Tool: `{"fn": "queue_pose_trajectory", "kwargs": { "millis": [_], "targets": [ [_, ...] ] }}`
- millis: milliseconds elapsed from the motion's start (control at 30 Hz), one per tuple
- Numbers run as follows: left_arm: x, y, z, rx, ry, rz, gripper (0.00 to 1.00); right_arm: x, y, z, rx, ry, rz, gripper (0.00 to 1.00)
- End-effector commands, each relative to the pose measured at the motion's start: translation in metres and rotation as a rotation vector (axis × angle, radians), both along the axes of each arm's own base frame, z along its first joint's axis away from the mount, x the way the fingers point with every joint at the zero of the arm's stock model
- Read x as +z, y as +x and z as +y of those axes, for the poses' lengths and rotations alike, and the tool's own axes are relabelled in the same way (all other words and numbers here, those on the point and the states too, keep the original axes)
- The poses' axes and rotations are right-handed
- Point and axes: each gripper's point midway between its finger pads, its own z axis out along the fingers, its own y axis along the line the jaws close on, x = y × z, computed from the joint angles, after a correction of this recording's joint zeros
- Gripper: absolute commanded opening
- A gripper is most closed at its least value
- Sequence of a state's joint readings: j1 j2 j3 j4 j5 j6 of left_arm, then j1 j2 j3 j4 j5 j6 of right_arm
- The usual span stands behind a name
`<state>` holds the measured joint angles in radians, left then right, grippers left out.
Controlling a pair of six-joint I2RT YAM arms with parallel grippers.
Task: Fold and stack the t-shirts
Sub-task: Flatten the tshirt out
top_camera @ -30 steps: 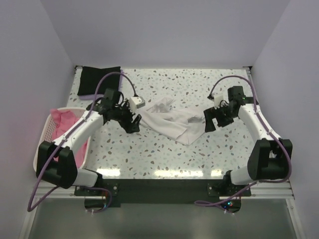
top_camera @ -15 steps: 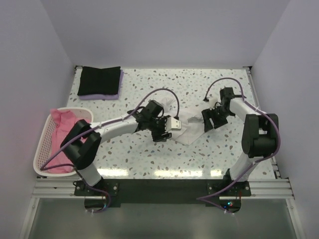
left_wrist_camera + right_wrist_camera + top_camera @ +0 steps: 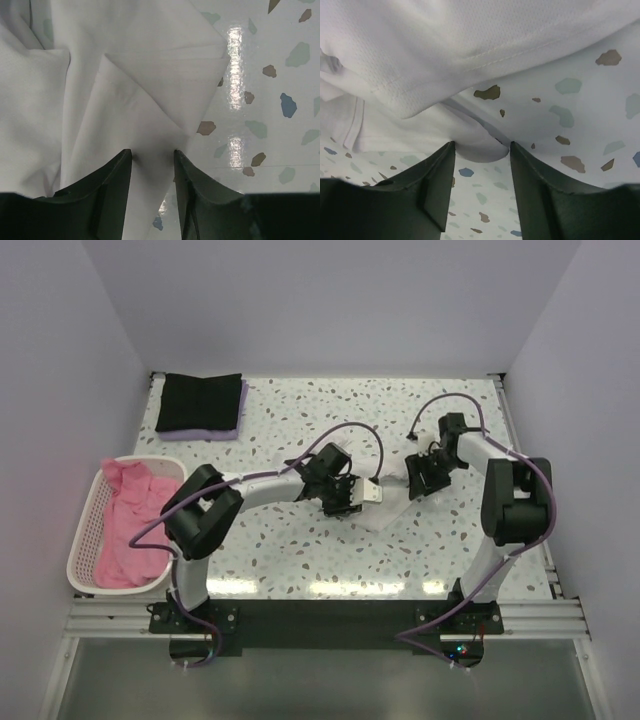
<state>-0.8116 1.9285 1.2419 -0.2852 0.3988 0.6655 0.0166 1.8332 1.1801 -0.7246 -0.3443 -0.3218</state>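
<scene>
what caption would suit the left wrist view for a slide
Left gripper straddling a crease of the white t-shirt on the speckled table

White arms [image 3: 262,489], black joints [image 3: 203,518], purple cables [image 3: 350,427]

Top external: fixed high behind the arm bases, looking down over the whole speckled surface [image 3: 300,550].
Left wrist: very close, aimed down past the left end effector [image 3: 152,154] onto the white t-shirt [image 3: 125,75].
Right wrist: low, grazing angle past the right end effector [image 3: 481,146].
All three views share that shirt, mid-surface.
</scene>
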Motion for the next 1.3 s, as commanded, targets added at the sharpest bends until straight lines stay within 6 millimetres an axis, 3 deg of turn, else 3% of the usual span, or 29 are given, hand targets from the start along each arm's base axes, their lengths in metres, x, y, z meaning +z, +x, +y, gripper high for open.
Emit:
{"fn": "queue_pose_trajectory", "kwargs": {
  "millis": [0, 100, 200, 233, 300, 400, 433, 500, 533, 567, 600, 633, 667, 700, 833, 867, 967, 1033, 1133, 1267],
  "targets": [
    [0.009, 0.004, -0.007, -0.032, -0.020, -0.018, 0.39, 0.005, 0.014, 0.012, 0.006, 0.057, -0.021, 0.51],
    [0.005, -0.002, -0.003, -0.020, -0.022, 0.001, 0.26, 0.007, 0.009, 0.016, 0.018, 0.081, -0.005, 0.36],
    [0.005, -0.003, 0.001, 0.006, -0.023, 0.007, 0.13, 0.011, 0.004, 0.017, 0.027, 0.092, 0.010, 0.13],
    [0.009, -0.001, 0.002, 0.026, -0.027, 0.006, 0.06, 0.016, 0.003, 0.018, 0.030, 0.095, 0.003, 0.00],
    [0.018, 0.003, 0.006, 0.068, -0.041, 0.015, 0.00, 0.025, 0.001, 0.017, 0.032, 0.096, 0.000, 0.00],
    [0.063, 0.017, 0.016, 0.131, -0.135, 0.020, 0.00, 0.058, 0.004, 0.017, 0.035, 0.096, -0.079, 0.00],
    [0.092, 0.028, 0.028, 0.184, -0.189, 0.005, 0.00, 0.082, 0.009, 0.016, 0.037, 0.090, -0.155, 0.00],
    [0.128, 0.035, 0.039, 0.225, -0.269, 0.002, 0.00, 0.109, 0.011, 0.013, 0.022, 0.078, -0.218, 0.00],
    [0.160, 0.044, 0.057, 0.281, -0.330, -0.025, 0.00, 0.130, 0.018, 0.011, 0.010, 0.073, -0.281, 0.00],
    [0.174, 0.046, 0.065, 0.298, -0.359, -0.037, 0.00, 0.156, 0.019, 0.009, -0.005, 0.071, -0.356, 0.00],
    [0.202, 0.047, 0.079, 0.317, -0.407, -0.074, 0.00, 0.173, 0.021, 0.009, -0.029, 0.076, -0.401, 0.00],
    [0.214, 0.046, 0.086, 0.333, -0.425, -0.092, 0.00, 0.188, 0.023, 0.007, -0.045, 0.073, -0.449, 0.00],
    [0.227, 0.047, 0.092, 0.345, -0.448, -0.116, 0.00, 0.221, 0.027, 0.004, -0.062, 0.063, -0.546, 0.00],
    [0.241, 0.047, 0.100, 0.364, -0.473, -0.140, 0.00, 0.236, 0.029, 0.002, -0.086, 0.063, -0.587, 0.00],
    [0.332, 0.059, 0.146, 0.513, -0.644, -0.325, 0.00, 0.325, 0.035, -0.009, -0.164, 0.039, -0.834, 0.00],
    [0.362, 0.064, 0.157, 0.551, -0.697, -0.400, 0.00, 0.359, 0.036, -0.010, -0.185, 0.047, -0.920, 0.00],
    [0.420, 0.065, 0.179, 0.625, -0.793, -0.499, 0.00, 0.425, 0.031, -0.017, -0.243, 0.053, -1.093, 0.00],
    [0.453, 0.057, 0.185, 0.624, -0.843, -0.558, 0.00, 0.467, 0.020, -0.021, -0.275, 0.058, -1.205, 0.00],
    [0.483, 0.043, 0.192, 0.618, -0.893, -0.614, 0.00, 0.513, 0.000, -0.026, -0.305, 0.066, -1.326, 0.00],
    [0.531, 0.019, 0.205, 0.625, -0.965, -0.703, 0.00, 0.558, -0.029, -0.033, -0.340, 0.064, -1.459, 0.00]
  ]
}}
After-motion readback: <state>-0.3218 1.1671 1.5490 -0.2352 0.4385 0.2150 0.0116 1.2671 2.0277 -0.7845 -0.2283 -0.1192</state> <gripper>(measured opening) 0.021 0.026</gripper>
